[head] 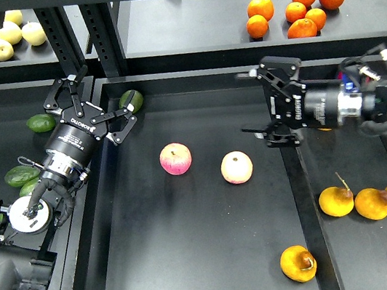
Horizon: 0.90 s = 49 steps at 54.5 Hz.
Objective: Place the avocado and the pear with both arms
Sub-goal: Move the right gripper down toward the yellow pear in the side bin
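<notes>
The dark green avocado [131, 99] lies in the far left corner of the black centre tray [197, 262]. My left gripper [99, 105] is open and empty, its claw fingers spread just left of the avocado, over the tray's left rim. The pear [298, 263], yellow-orange with a brownish-red patch, lies in the tray's front right corner. My right gripper [266, 104] is turned sideways over the tray's right rim, open and empty, well behind the pear.
Two pink-yellow apples [175, 158] [236, 167] lie mid-tray. Paler avocados [41, 123] [20, 174] lie in the left bin. Several yellow-orange pears [374, 202] lie in the right bin. Oranges [290, 12] and yellow apples [10, 34] sit on the back shelf.
</notes>
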Each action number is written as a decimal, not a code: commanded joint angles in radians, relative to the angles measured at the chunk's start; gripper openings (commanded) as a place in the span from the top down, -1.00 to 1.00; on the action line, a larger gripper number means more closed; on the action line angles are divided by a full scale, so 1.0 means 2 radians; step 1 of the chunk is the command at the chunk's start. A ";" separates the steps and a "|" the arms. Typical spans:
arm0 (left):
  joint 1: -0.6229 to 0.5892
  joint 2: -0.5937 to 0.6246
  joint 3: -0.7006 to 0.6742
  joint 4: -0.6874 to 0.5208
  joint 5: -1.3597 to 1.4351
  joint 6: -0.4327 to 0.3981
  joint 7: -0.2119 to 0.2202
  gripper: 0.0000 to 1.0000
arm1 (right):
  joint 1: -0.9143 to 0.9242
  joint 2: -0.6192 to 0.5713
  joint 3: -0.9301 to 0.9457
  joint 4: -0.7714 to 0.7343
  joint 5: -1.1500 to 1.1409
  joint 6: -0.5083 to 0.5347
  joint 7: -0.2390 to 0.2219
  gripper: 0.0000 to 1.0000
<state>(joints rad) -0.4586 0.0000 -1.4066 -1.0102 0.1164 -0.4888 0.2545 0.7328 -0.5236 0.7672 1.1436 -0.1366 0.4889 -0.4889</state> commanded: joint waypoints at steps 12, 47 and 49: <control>0.001 0.000 0.000 -0.003 -0.001 0.000 -0.001 -0.99 | 0.012 -0.082 -0.122 0.033 -0.005 0.000 0.000 -0.99; 0.001 0.000 0.000 -0.008 0.000 0.000 -0.001 -0.99 | -0.008 -0.103 -0.250 0.020 -0.121 0.000 0.000 -0.99; 0.001 0.000 0.000 -0.008 0.000 0.000 -0.001 -0.99 | -0.014 -0.100 -0.251 0.020 -0.124 0.000 0.000 -0.99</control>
<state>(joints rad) -0.4572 0.0000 -1.4066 -1.0277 0.1163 -0.4887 0.2530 0.7354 -0.7439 0.2672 1.1865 -0.3652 0.4886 -0.4886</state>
